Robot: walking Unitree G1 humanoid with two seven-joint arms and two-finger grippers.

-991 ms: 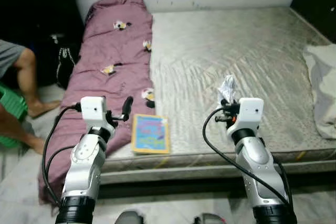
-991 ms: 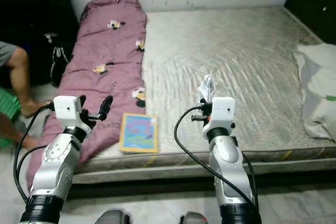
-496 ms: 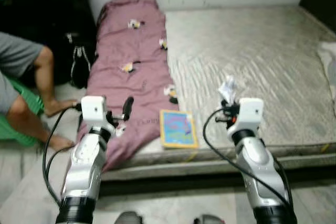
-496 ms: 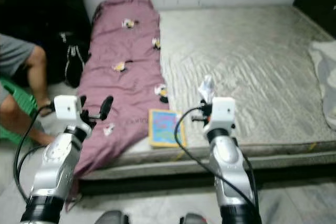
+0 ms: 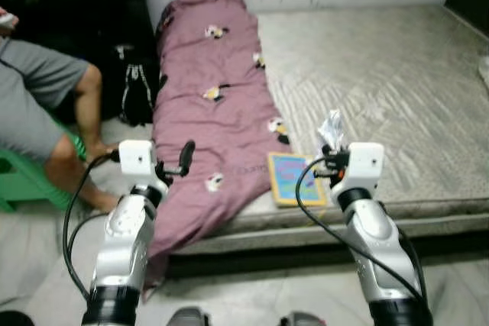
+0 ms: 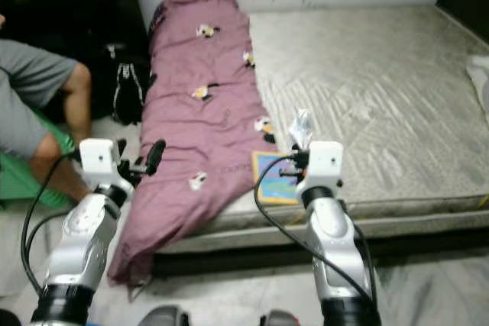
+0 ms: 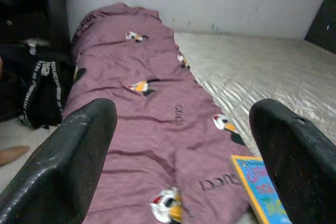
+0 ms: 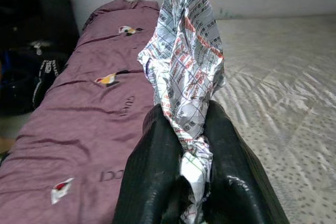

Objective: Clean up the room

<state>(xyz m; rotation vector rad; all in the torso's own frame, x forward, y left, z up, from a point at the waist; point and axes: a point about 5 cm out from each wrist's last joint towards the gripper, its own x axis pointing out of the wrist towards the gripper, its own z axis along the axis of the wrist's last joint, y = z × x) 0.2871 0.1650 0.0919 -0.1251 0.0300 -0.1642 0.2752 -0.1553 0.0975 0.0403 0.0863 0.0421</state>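
My right tool (image 5: pixel 331 159) was clenched on a crumpled wrapper (image 8: pixel 185 72); my left tool (image 7: pixel 178 150) hung released. The book (image 5: pixel 295 179) and the purple quilt (image 5: pixel 216 112) on the bed (image 5: pixel 397 74) remained untidied, I judged.

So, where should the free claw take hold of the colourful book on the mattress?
Probably by the near edge of the book. It lies flat on the mattress by the front rim, so the open left claw could come in from the front.

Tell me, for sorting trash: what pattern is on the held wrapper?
White wrapper with red-and-black print, clearest in the right wrist view.
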